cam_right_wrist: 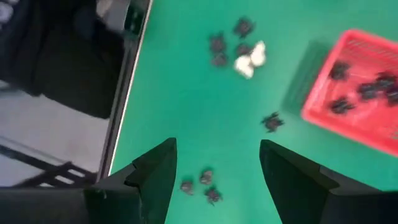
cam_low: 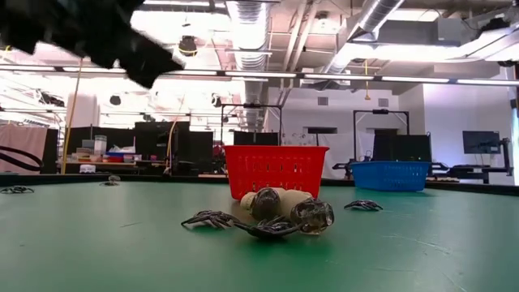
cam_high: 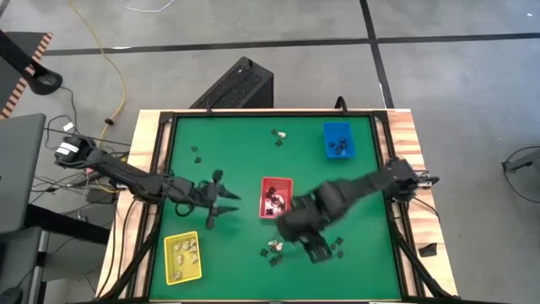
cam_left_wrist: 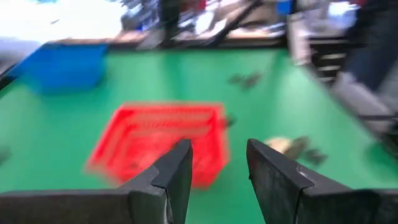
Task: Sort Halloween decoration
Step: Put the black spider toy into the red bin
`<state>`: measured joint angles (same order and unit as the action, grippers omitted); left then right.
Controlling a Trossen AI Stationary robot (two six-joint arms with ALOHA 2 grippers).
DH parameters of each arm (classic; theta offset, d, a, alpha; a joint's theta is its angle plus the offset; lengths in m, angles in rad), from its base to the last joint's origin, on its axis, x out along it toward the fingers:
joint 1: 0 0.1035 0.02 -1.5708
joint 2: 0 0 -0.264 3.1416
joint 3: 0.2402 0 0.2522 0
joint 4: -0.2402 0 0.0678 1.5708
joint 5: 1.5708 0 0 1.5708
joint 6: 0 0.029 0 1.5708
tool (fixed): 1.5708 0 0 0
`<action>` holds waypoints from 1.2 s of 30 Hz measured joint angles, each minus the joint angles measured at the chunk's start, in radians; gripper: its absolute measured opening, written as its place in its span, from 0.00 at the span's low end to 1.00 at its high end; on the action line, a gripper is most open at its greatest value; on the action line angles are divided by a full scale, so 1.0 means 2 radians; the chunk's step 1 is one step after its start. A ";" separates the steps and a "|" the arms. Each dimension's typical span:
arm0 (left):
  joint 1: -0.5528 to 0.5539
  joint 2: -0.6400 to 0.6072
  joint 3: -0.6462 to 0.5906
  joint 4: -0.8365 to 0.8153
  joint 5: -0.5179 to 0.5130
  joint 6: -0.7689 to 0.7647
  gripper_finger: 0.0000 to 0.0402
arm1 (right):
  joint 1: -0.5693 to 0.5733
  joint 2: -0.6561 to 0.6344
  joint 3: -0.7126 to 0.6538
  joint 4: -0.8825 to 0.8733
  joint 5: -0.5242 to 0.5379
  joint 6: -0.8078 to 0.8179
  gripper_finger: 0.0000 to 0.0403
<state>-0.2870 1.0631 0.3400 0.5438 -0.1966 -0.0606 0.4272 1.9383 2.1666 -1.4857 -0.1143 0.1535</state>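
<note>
right gripper (cam_right_wrist: pixel 214 171) jaws apart, empty, near red tray (cam_high: pixel 276 197) | left gripper (cam_left_wrist: pixel 217 177) parted beside it | risk: black pieces (cam_right_wrist: pixel 202 183) scatter if nudged

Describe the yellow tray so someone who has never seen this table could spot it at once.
On the green table, look to the corner below the left gripper. The yellow tray sits there alone, holding cream lumps. The red tray is at the table's middle and the blue tray in the opposite far corner.

Overhead, table-level and two wrist views, all sharing the red tray (cam_high: pixel 276 197).
</note>
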 joint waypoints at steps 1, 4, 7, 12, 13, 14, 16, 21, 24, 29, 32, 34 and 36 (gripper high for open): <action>-0.006 0.018 0.012 0.007 0.017 0.012 0.35 | 0.014 -0.017 -0.029 0.006 0.026 0.013 0.64; -0.027 0.090 0.074 -0.005 0.063 0.036 0.35 | 0.053 -0.080 -0.127 0.027 0.147 0.083 0.64; -0.052 0.174 0.145 -0.047 0.090 0.044 0.35 | 0.087 -0.150 -0.246 0.091 0.238 0.150 0.64; -0.076 0.297 0.254 -0.113 0.096 0.102 0.35 | 0.124 -0.247 -0.456 0.301 0.334 0.158 0.64; -0.076 0.314 0.273 -0.124 0.097 0.104 0.35 | 0.126 -0.268 -0.492 0.344 0.347 0.145 0.64; -0.074 0.330 0.293 -0.131 0.104 0.104 0.35 | 0.126 -0.287 -0.524 0.383 0.361 0.132 0.64; -0.074 0.364 0.326 -0.140 0.128 0.100 0.35 | 0.121 -0.316 -0.583 0.459 0.377 0.100 0.64; -0.069 0.433 0.384 -0.168 0.178 0.078 0.35 | 0.101 -0.380 -0.688 0.639 0.399 0.003 0.64; -0.065 0.451 0.406 -0.175 0.193 0.063 0.35 | 0.094 -0.403 -0.723 0.678 0.390 -0.027 0.64; -0.066 0.451 0.408 -0.189 0.187 0.055 0.35 | 0.089 -0.430 -0.739 0.682 0.382 -0.027 0.64; -0.063 0.456 0.408 -0.193 0.189 0.060 0.35 | 0.086 -0.433 -0.741 0.684 0.382 -0.041 0.64; -0.059 0.464 0.408 -0.190 0.191 0.061 0.35 | 0.085 -0.436 -0.741 0.691 0.382 -0.050 0.64; -0.055 0.474 0.407 -0.186 0.200 0.061 0.35 | 0.085 -0.437 -0.741 0.696 0.382 -0.055 0.64</action>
<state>-0.3971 2.0113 1.1542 0.1723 0.2033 0.0620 0.5969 1.0641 0.6854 -0.0943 0.6498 0.0442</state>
